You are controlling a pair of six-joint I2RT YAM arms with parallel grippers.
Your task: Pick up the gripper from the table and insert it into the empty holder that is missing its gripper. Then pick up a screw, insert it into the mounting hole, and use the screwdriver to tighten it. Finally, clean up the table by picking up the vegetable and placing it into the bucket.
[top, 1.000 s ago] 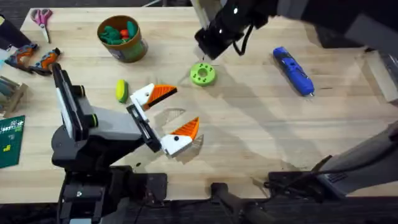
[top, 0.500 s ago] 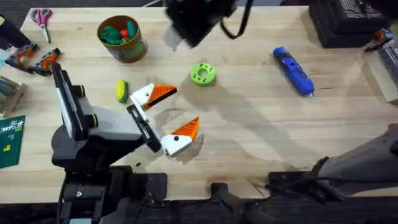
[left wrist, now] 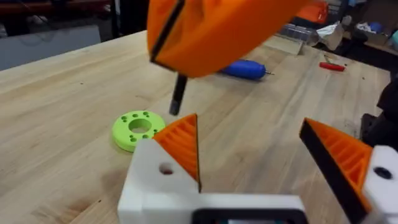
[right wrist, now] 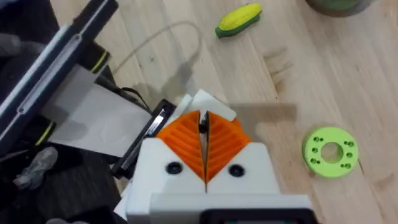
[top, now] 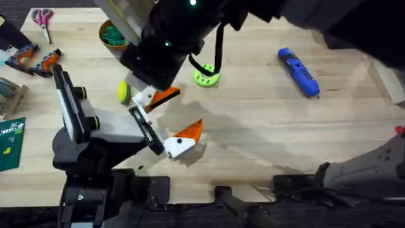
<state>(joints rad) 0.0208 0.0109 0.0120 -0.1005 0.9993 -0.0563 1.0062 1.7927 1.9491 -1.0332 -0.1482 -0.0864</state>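
**Table layout around the mounted jaw**

Seen from overhead, the holder (top: 144, 97) sits near the table's middle-left. The vegetable (top: 123, 92) lies just beside it at nine o'clock. The bucket (top: 114, 36) stands at eleven o'clock from the holder, near the far edge. The disc (top: 207, 76) lies at two o'clock, and the screwdriver (top: 298, 71) well apart at three o'clock.

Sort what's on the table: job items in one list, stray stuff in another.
Job:
screwdriver
vegetable
bucket
holder

Lying about:
green disc
scissors
pliers
circuit board
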